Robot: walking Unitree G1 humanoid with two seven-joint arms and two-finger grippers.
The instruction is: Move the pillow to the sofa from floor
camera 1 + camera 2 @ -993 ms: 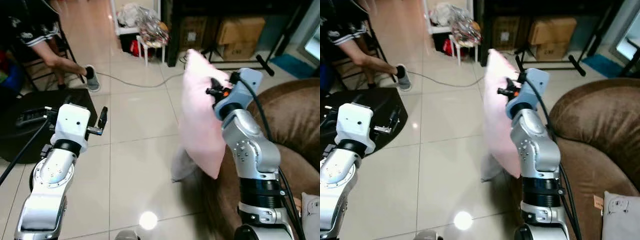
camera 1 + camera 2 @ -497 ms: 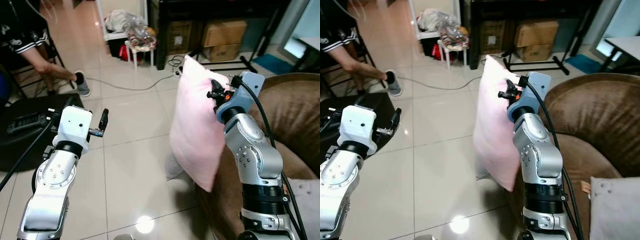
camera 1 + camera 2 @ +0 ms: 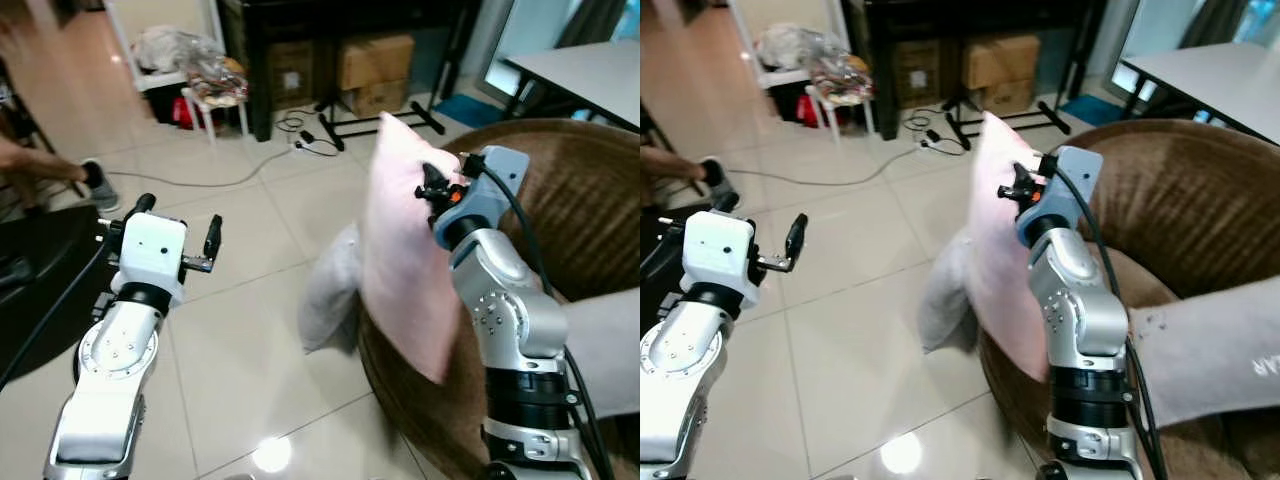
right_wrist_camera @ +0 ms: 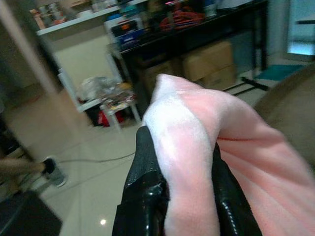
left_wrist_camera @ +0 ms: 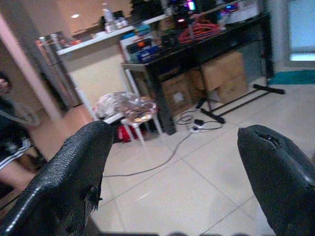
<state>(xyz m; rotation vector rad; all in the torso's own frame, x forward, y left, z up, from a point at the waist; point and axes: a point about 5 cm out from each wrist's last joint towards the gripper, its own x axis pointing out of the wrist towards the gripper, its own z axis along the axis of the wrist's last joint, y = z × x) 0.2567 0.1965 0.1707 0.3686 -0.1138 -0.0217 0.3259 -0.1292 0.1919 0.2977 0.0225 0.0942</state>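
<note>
Right gripper [image 4: 184,196] pinches the pink pillow [image 3: 405,270] and holds it upright in the air at the centre of the frame, against the front edge of the brown sofa [image 3: 590,220].

The two black fingers [image 4: 142,191] clamp a bunched fold near the pillow's top corner; its lower end hangs in front of the sofa's seat, off the floor. A grey cushion [image 3: 328,300] shows just behind and left of the pillow, seemingly leaning on the sofa's edge, though its base is partly hidden. The left gripper [image 3: 176,215] hovers at centre left over the tiled floor [image 3: 250,340], fingers spread apart and holding nothing. Cardboard boxes [image 3: 375,60] sit under a dark table at upper centre, a cable [image 3: 220,180] trails across the tiles, and a person's foot [image 3: 100,185] shows at the left edge.
</note>
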